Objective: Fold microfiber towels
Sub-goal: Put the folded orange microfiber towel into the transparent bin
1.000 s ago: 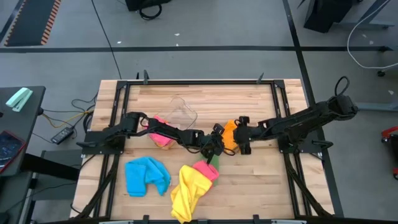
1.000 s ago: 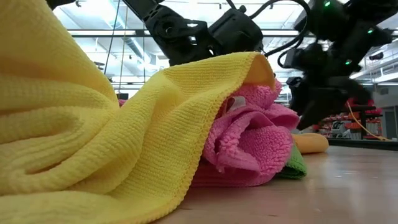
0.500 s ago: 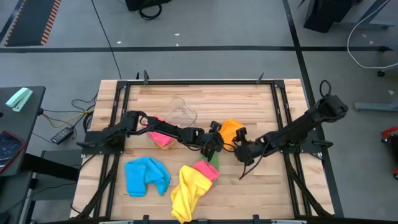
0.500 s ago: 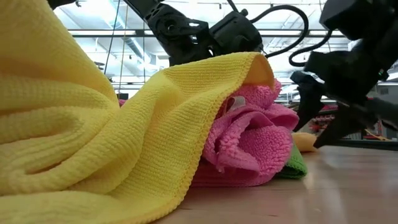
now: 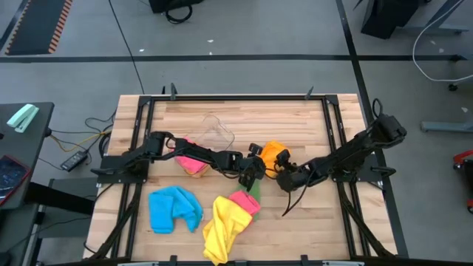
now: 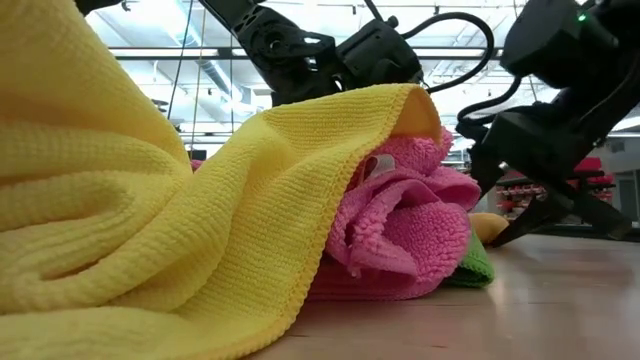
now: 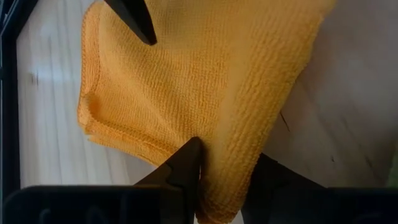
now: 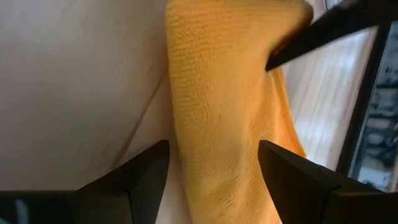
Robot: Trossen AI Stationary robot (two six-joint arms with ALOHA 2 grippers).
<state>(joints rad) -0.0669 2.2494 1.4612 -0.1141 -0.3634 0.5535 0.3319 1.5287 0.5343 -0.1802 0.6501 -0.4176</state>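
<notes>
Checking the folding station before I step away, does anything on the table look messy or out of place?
Yes. The yellow towel lies crumpled, draped over the bunched pink towel, with a green towel wedged beneath. The blue towel is rumpled too. The left gripper pinches the orange towel; the right gripper stands open around it.

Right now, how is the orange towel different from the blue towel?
The orange towel sits mid-table between both arms; the blue towel lies alone near the front left. The left gripper pinches the orange towel's edge, and the right gripper has its fingers wide open around it; nothing touches the blue one. The orange towel shows smaller from above. Both are soft, rumpled cloths, not neatly folded.
</notes>
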